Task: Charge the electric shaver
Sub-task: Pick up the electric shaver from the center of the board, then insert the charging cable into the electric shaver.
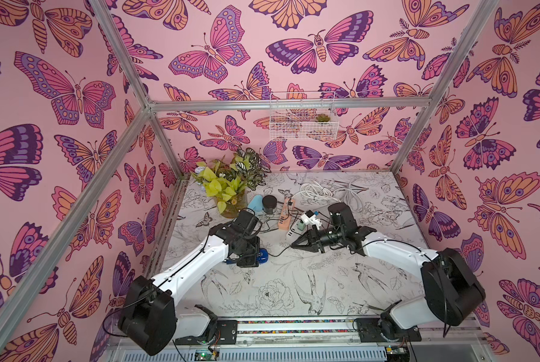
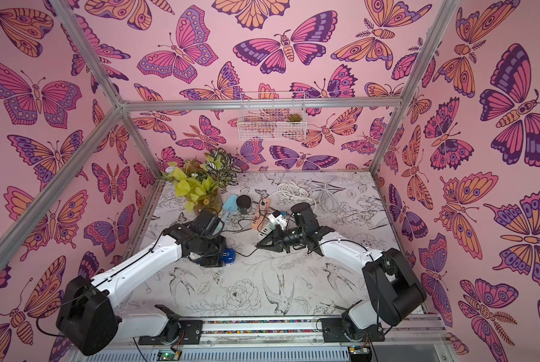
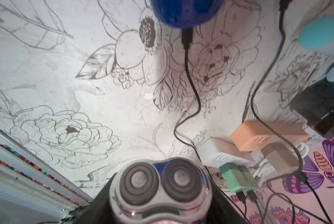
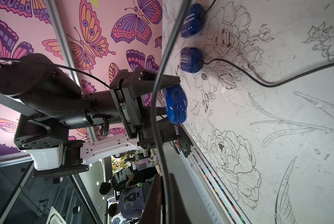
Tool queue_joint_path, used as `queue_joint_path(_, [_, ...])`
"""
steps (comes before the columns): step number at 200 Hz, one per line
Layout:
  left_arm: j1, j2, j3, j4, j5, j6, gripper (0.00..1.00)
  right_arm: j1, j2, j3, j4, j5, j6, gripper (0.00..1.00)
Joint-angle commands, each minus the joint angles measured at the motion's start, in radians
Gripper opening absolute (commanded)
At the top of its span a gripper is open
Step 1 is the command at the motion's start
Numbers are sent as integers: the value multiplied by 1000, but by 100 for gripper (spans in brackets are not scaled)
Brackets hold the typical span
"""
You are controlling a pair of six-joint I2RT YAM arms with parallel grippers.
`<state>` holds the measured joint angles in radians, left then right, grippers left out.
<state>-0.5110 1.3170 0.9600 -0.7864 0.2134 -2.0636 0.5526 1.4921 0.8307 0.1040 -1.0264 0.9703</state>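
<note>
Shaver (image 3: 160, 186) sits clamped in left fingers (image 3: 96, 213); right fingers (image 1: 300, 242) pinch black cable (image 4: 153, 116).

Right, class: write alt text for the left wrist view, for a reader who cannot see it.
Closest to the camera, the left gripper holds an electric shaver, its two round cutters facing the lens. Beyond, on the flower-printed table, a black cable is plugged into a blue rounded object, and an orange power strip lies with a green adapter nearby.

Left arm (image 1: 181, 275), right arm (image 1: 397, 250): white shells (image 2: 137, 269), black joints (image 1: 450, 282), thin black cables (image 4: 71, 69), black right hand (image 1: 295, 245).
</note>
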Motion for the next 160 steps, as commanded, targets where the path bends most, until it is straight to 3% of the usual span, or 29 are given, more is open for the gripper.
queue_joint_path(1, [24, 21, 48, -50, 102, 69, 0, 16, 33, 13, 34, -16, -19, 0])
queue_joint_path(64, [48, 110, 164, -59, 199, 202, 0, 75, 126, 70, 110, 0, 1, 0])
queue_joint_path(160, [48, 125, 167, -65, 204, 218, 0, 104, 166, 114, 146, -4, 43, 0])
